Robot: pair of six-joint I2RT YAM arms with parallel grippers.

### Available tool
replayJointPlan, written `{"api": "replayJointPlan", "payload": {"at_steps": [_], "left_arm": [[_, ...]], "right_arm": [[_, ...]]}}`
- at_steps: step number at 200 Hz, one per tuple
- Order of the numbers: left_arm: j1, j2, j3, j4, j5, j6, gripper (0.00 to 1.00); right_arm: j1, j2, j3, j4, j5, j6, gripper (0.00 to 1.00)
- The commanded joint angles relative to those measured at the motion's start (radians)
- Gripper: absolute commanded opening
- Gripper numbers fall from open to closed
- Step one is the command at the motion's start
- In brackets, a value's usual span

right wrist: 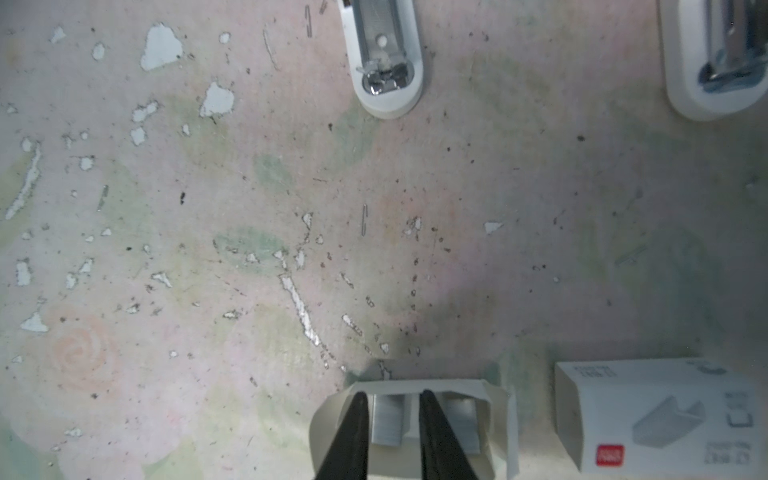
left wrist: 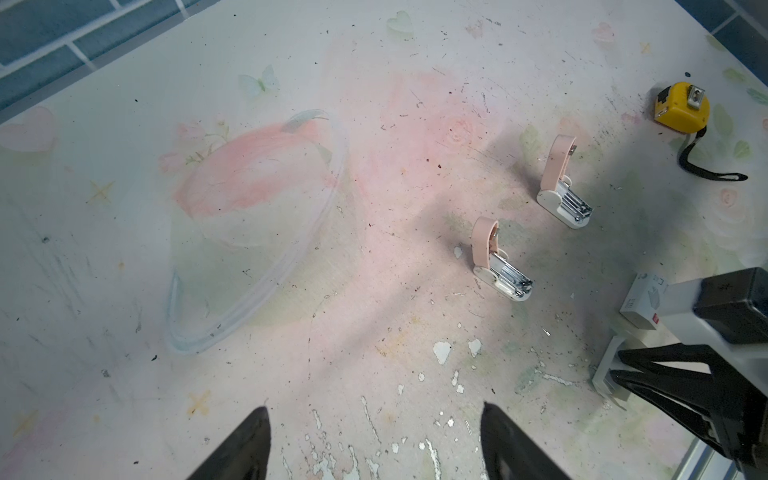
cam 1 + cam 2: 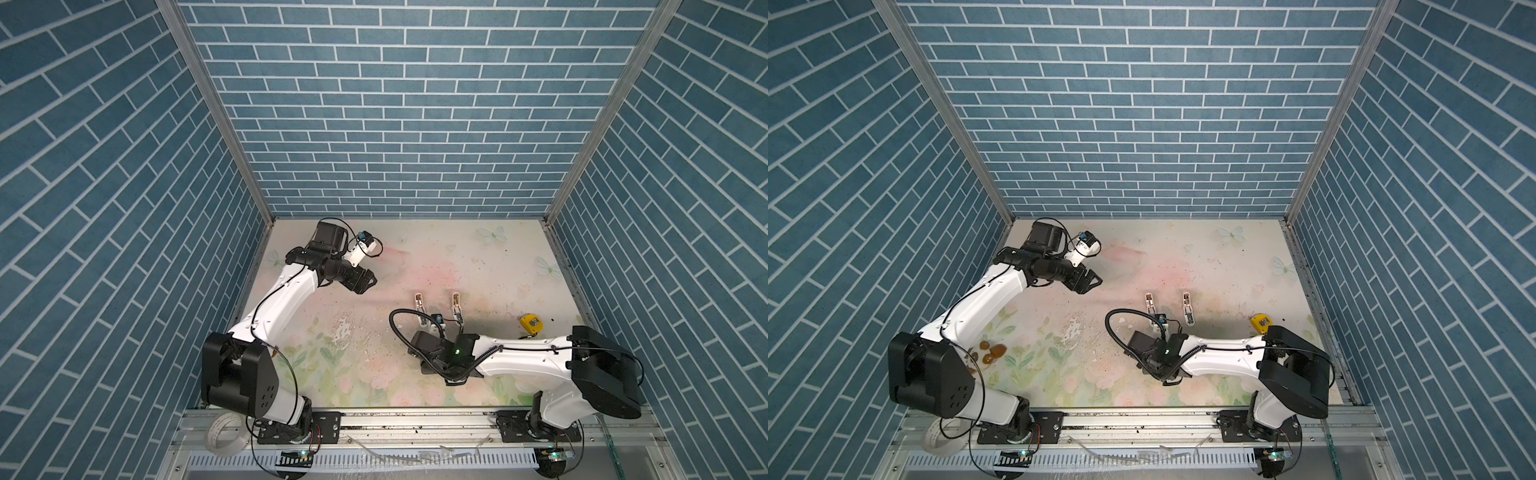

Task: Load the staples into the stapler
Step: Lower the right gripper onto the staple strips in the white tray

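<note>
left hand point(image 2: 374, 407) open | right hand point(image 1: 393, 394) astride staples point(image 1: 388, 422), grip unclear | tray point(image 1: 498, 419) cut off

A: What does the cell look like from your station?

B: In both top views I see blue brick-pattern panels on three sides; the back wall point(image 3: 407, 104) at twelve o'clock, the side walls point(image 3: 83, 208) at nine and three; aluminium posts point(image 3: 216, 116) run down the corners at eleven and one.

A: And the floor of it?

B: A pale tabletop point(image 3: 415, 257) printed with faded pink roses and green leaves; a butterfly print point(image 3: 492, 235) toward one o'clock; white peeled patches point(image 3: 344, 330) near the centre, dark specks all over; an aluminium rail point(image 3: 415, 422) along six o'clock, a slotted cable duct point(image 3: 415, 459) below it; the light is soft and even.
</note>
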Motion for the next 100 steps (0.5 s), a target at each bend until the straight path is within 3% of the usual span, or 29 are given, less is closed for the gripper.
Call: {"api": "replayJointPlan", "payload": {"at_steps": [1,100], "left_arm": [[0.002,0.011,0.022,-0.017,0.016,-0.008,0.81],[0.002,0.012,0.025,-0.02,0.016,-0.012,0.81]], "right_arm": [[0.014,0.016,0.007,-0.009,0.002,0.056,0.24],[0.026,0.016,0.01,-0.035,0.006,0.06,0.22]]}}
